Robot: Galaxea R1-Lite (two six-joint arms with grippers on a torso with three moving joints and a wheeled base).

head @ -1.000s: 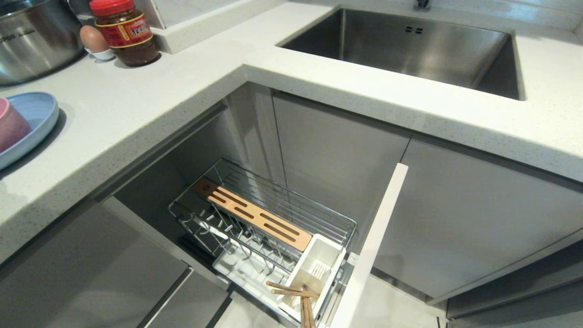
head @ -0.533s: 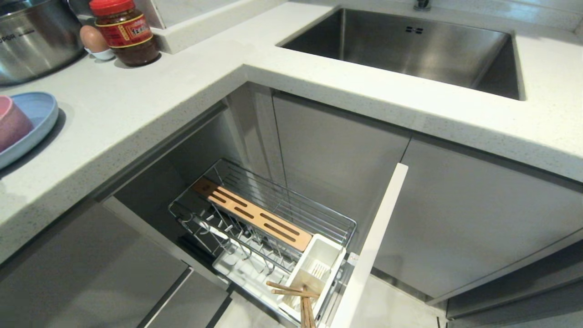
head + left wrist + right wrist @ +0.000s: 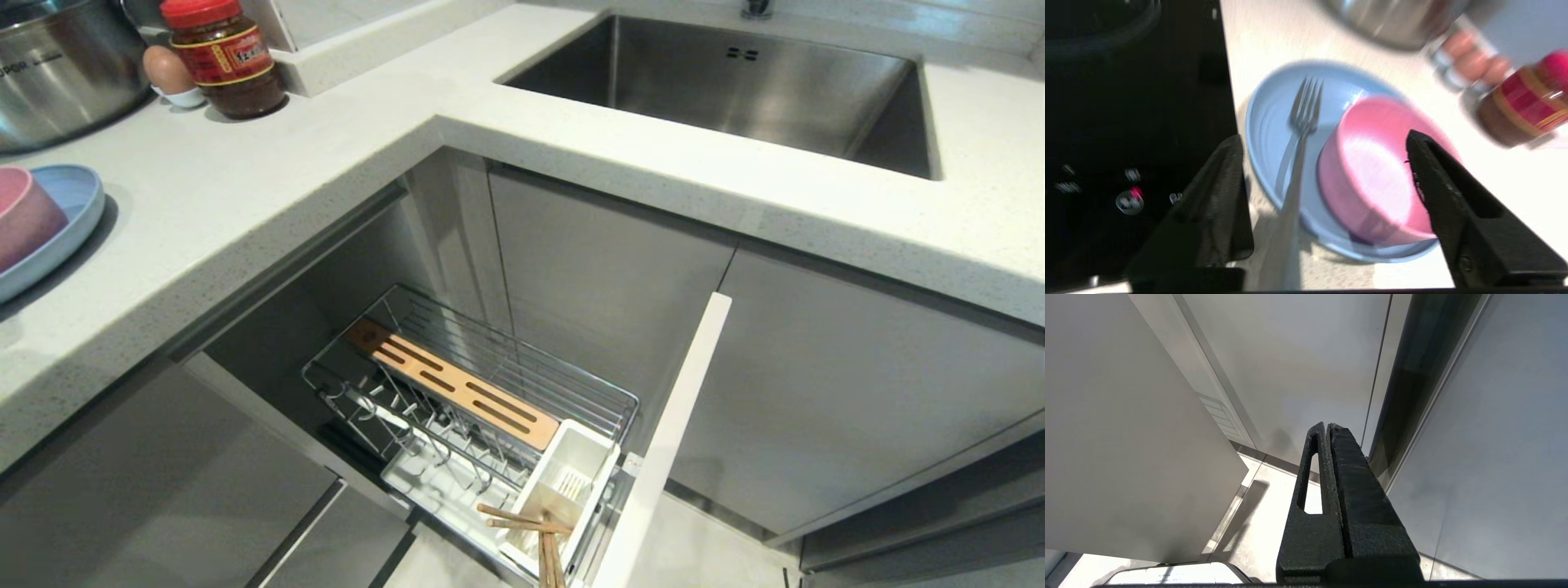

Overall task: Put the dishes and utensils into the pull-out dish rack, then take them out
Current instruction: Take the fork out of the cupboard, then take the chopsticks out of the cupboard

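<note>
The left gripper (image 3: 1325, 159) hung spread and empty over the fork (image 3: 1297, 143) and pink bowl (image 3: 1376, 171) on the blue plate (image 3: 1267, 122), centre frame; best centred squarely on one item before closing. The right gripper (image 3: 1327, 433) was closed.

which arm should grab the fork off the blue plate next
Left. The left gripper hangs open right above the light-blue round plate, where the slim silver fork lies beside the matte pink bowl. The right gripper is shut and faces only grey cabinet panels.
</note>
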